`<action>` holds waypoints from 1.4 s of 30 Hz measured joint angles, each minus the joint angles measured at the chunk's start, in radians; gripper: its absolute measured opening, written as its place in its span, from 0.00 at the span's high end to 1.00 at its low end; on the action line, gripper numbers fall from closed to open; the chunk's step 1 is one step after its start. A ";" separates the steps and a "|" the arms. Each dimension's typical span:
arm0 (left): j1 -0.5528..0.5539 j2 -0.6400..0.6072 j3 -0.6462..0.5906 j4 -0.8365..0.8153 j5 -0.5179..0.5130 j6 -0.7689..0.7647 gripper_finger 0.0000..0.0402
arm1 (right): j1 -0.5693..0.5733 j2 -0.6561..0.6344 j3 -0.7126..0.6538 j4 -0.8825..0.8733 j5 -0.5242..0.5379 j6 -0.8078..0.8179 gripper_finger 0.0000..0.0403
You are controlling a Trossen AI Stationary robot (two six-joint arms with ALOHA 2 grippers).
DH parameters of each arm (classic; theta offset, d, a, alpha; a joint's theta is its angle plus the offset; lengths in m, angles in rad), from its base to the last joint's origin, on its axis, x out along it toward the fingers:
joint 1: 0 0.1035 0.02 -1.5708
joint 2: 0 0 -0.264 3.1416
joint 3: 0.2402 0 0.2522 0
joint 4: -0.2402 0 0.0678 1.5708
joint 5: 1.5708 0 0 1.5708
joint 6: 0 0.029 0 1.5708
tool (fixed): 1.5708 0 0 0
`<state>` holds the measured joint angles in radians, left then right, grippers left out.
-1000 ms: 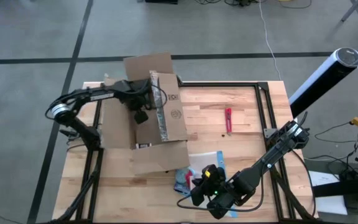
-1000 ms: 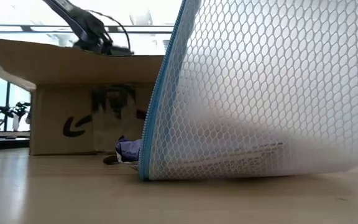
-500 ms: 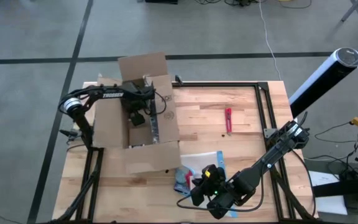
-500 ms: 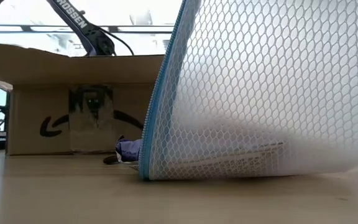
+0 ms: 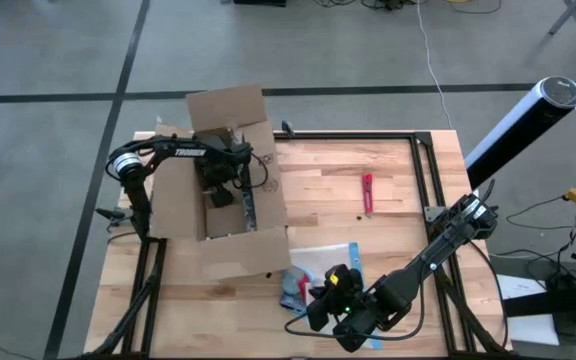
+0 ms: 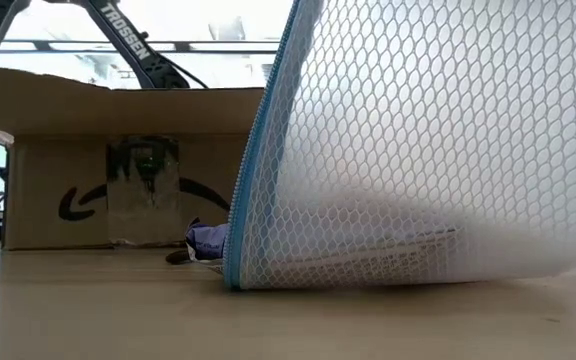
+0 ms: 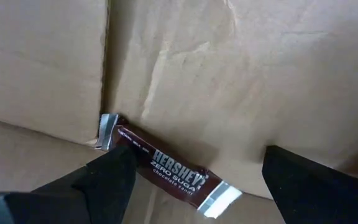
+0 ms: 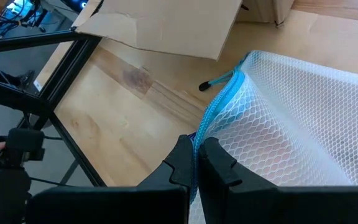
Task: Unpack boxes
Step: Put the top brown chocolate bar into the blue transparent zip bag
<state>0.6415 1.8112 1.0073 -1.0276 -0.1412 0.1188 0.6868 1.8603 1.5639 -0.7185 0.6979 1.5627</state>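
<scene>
Left gripper point(image 7: 194, 180), fingers spread wide, reaches inside the open box point(image 5: 218, 205) at the table's left over a Hershey bar point(image 7: 166, 167), while right gripper point(image 8: 197, 163) pinches the mesh pouch point(image 8: 278, 137) blocking the low view

Brown box point(image 5: 230, 200) with black printed curve. Inside it: dark brown bar wrapper point(image 7: 166, 167), white lettering, silver ends. My pouch point(image 8: 278, 130): clear honeycomb mesh, blue edge. Red tool point(image 5: 367, 192) on pale wood table point(image 5: 388, 170).
</scene>
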 joint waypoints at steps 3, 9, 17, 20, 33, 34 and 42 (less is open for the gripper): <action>0.000 0.000 0.000 0.007 -0.002 -0.004 0.21 | 0.000 0.000 0.000 0.000 0.000 0.000 1.00; 0.000 -0.007 -0.002 0.011 -0.029 -0.007 0.22 | 0.000 0.000 0.000 0.000 0.000 0.000 1.00; -0.001 -0.007 -0.002 0.007 -0.052 -0.020 0.25 | 0.000 0.000 0.000 0.000 0.000 0.000 1.00; -0.001 -0.007 -0.002 0.008 -0.058 -0.030 0.38 | 0.000 0.000 0.000 0.000 0.000 0.000 1.00; 0.000 -0.020 -0.002 0.006 -0.063 -0.082 0.99 | 0.000 0.000 0.000 0.000 0.000 0.000 1.00; 0.000 -0.025 -0.002 0.004 -0.061 -0.083 0.99 | 0.000 0.000 0.000 0.000 0.000 0.000 1.00; 0.000 -0.108 0.034 -0.038 -0.056 -0.101 1.00 | 0.000 0.000 0.000 0.000 0.000 0.000 1.00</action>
<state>0.6415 1.7031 1.0413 -1.0651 -0.1971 0.0176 0.6865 1.8606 1.5635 -0.7185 0.6983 1.5627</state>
